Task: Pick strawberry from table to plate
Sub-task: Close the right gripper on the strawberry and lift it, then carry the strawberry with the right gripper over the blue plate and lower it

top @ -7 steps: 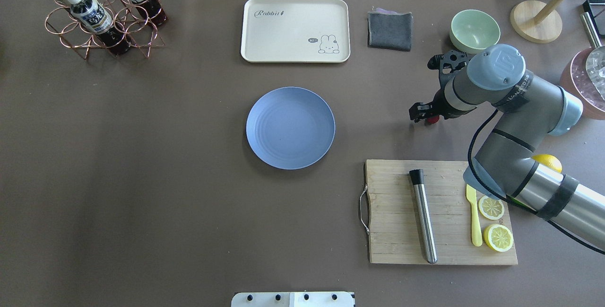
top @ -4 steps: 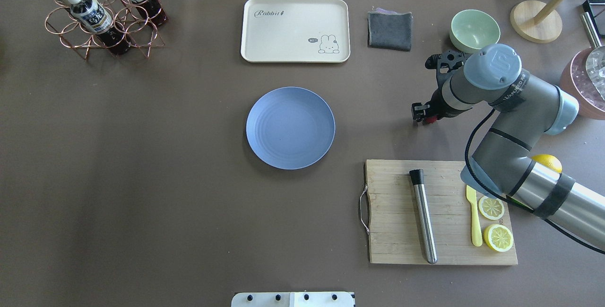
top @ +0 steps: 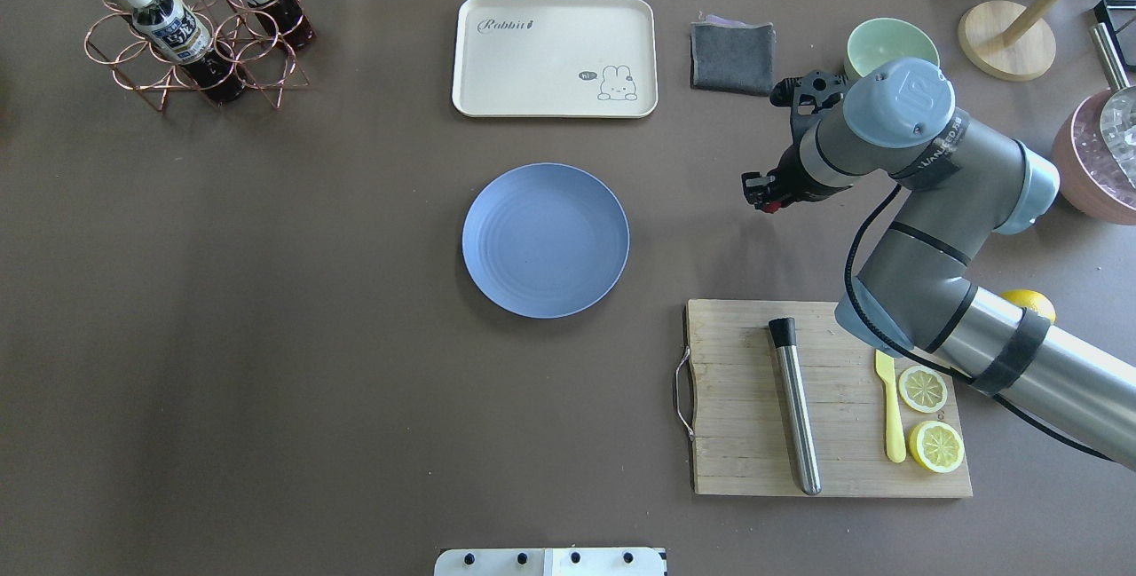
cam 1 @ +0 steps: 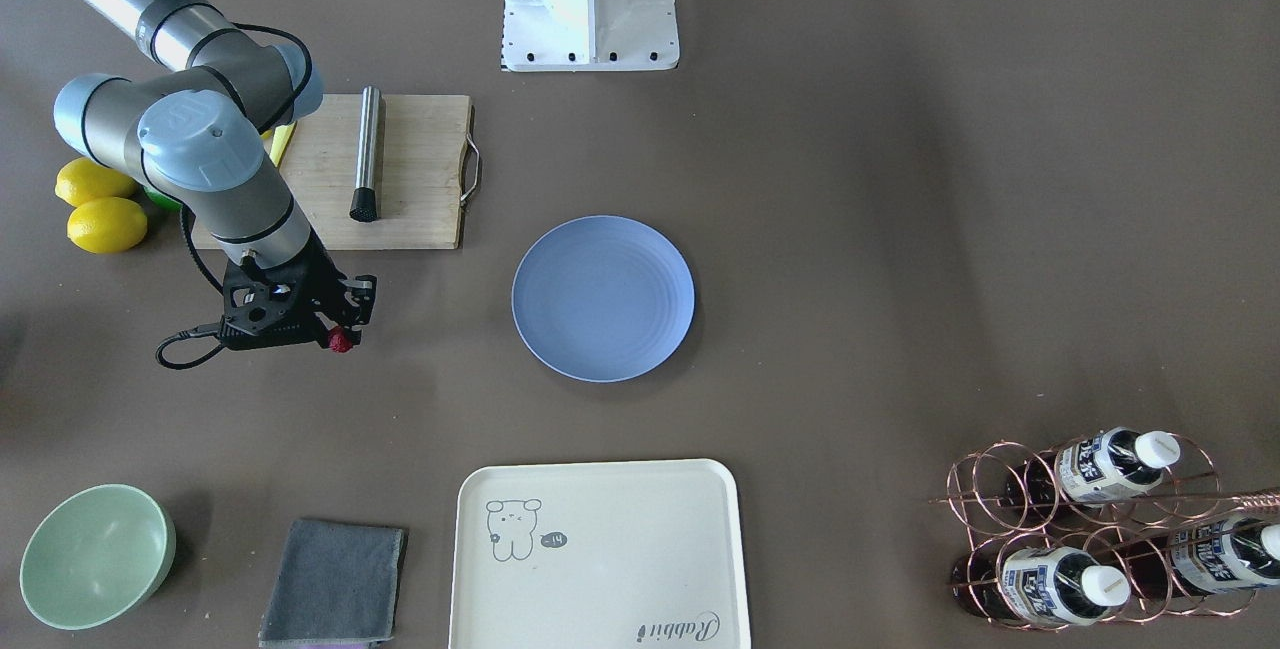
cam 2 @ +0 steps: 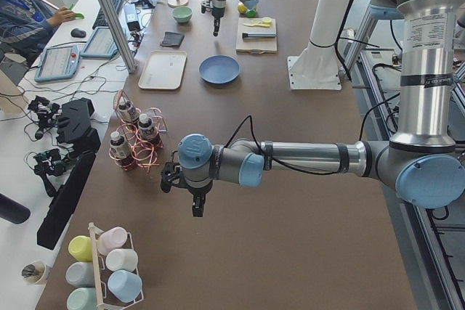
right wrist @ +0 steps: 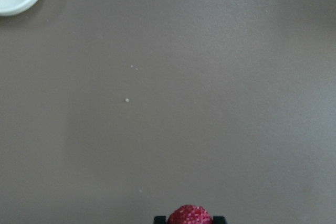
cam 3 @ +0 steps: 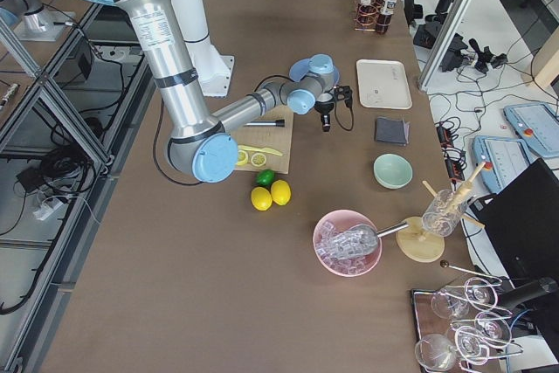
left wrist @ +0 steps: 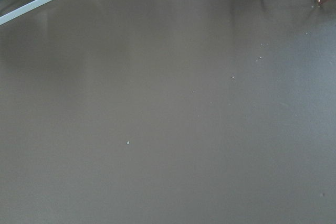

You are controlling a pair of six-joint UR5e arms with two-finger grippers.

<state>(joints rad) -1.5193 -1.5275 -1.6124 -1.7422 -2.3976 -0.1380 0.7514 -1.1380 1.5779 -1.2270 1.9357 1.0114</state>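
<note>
On the brown surface (top: 266,292) nothing that stands or lies there has shifted over the last second; the only mover is the right arm (top: 923,265), whose wrist has swung away from the green bowl's side and leftward in the overhead view, towards the middle of the surface. The left arm (cam 2: 305,159) hangs well above a bare stretch near the bottle rack, well away from the work, and whether its claw (cam 2: 196,207) is spread or pressed together I cannot tell. The plate (top: 545,240) is bare and lies where it was, so delivery has not yet happened, though the gap between it and the carried load has shrunk; a fair stretch of open surface remains to cross. The right claw (top: 769,200) points down and is pinching the strawberry (cam 1: 341,340), which shows as a red bump between the black tips at the bottom edge of the right wrist view. The berry seems to ride clear of the surface and not drag on it, which suggests the pick is done and the carry is in hand: what is left is to bring it over the plate, lower it and let go
</note>
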